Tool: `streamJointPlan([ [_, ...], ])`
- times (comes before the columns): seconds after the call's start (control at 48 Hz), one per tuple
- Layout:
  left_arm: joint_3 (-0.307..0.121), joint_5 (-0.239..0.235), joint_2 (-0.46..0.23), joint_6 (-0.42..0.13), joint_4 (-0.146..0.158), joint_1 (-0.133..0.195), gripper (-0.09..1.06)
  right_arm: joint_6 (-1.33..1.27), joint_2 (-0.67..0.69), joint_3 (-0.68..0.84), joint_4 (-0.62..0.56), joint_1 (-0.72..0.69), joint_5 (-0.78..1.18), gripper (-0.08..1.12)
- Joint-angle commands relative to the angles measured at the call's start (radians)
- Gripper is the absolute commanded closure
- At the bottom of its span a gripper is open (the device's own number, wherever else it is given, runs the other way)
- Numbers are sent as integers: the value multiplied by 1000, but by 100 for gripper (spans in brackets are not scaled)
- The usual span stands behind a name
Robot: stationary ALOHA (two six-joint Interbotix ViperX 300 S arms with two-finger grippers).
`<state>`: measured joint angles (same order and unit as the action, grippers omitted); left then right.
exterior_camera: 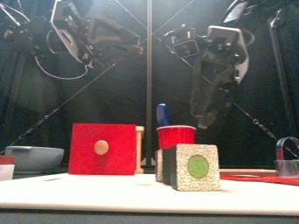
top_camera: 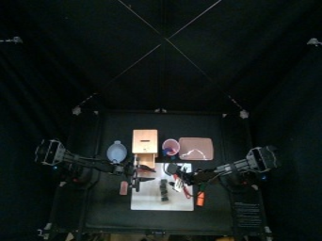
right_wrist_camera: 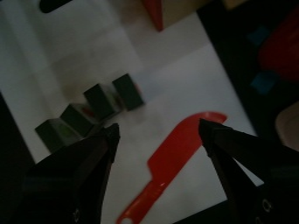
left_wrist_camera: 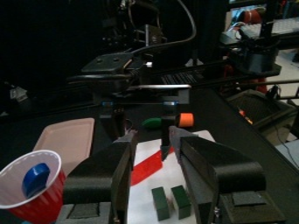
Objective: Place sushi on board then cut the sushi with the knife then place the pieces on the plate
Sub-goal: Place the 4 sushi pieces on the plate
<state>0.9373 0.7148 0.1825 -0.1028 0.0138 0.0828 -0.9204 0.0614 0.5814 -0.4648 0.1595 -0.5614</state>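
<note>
**Top view:** The white cutting board (top_camera: 151,200) is located at the front centre of the worktop. The left gripper (top_camera: 146,172) and the right gripper (top_camera: 186,177) are positioned above it.

**Front view:** The toy sushi roll (exterior_camera: 191,166) is seen standing on the board, below the right gripper and apart from it.

**Left wrist view:** The left fingers are held apart. The red toy knife (left_wrist_camera: 149,163) is seen flat on the board between them.

**Right wrist view:** The right fingers are held apart, with nothing gripped. The knife is framed between them, and four sushi blocks are seen just beside it.
</note>
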Motion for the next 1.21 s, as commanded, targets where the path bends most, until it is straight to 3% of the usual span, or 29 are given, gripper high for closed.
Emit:
streamJointPlan([
  [0.021,-2,11,14,-3,-63,-5,21,204,-17,-49,94,-48,6,4],
  [0.167,9,11,14,-3,-115,-5,21,497,-69,-77,253,-83,18,4],
  [0.354,23,11,14,-2,-158,-12,21,746,-127,-117,408,-110,52,4],
  [0.708,54,12,15,-3,-230,-23,21,813,-190,-152,414,-135,75,4],
  [1.208,69,12,25,-3,-245,-46,21,810,-229,-133,440,-123,78,6],
])
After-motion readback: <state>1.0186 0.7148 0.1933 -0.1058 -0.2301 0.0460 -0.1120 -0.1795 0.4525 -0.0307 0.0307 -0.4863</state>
